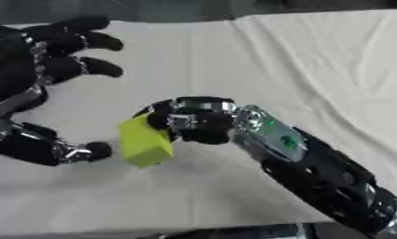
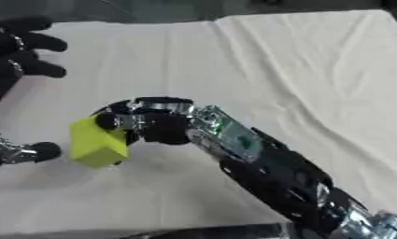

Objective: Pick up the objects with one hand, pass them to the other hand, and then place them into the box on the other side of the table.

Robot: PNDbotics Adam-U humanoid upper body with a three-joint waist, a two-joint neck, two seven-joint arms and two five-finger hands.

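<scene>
A yellow-green block hangs above the white tablecloth at centre left. My right hand comes in from the lower right and is shut on the block's right side, fingers curled over its top edge. My left hand stands open at the far left, fingers spread above and thumb below, with the block just to the right of the thumb tip and apart from it. No box shows in either view.
A white cloth with creases covers the table. A dark strip runs along the far edge, and the table's near edge shows at the bottom.
</scene>
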